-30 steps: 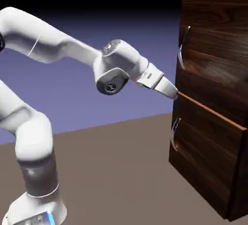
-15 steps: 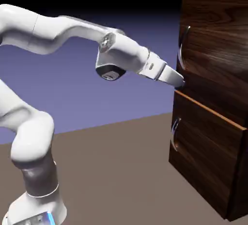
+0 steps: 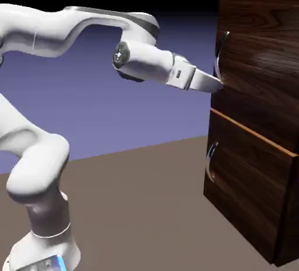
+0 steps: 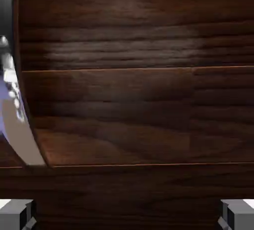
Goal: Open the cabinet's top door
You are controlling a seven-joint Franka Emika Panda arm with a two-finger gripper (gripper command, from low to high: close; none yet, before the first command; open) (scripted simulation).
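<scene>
My fingers [image 3: 215, 84] are spread wide, level against the top door [image 3: 263, 59], its silver handle [image 4: 17, 120] just beside them.

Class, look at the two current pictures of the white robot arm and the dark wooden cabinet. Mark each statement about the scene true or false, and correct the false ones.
1. The white two-finger gripper is at the lower end of the top door's curved silver handle. True.
2. The grey fingertips stand wide apart in the hand view. True.
3. The tall dark brown wood-grain cabinet has three stacked front panels. False: two show.
4. The upper walnut-grain top door is swung wide open. False: it looks shut.
5. The gripper holds the lower panel's silver handle. False: that handle is untouched below.
</scene>
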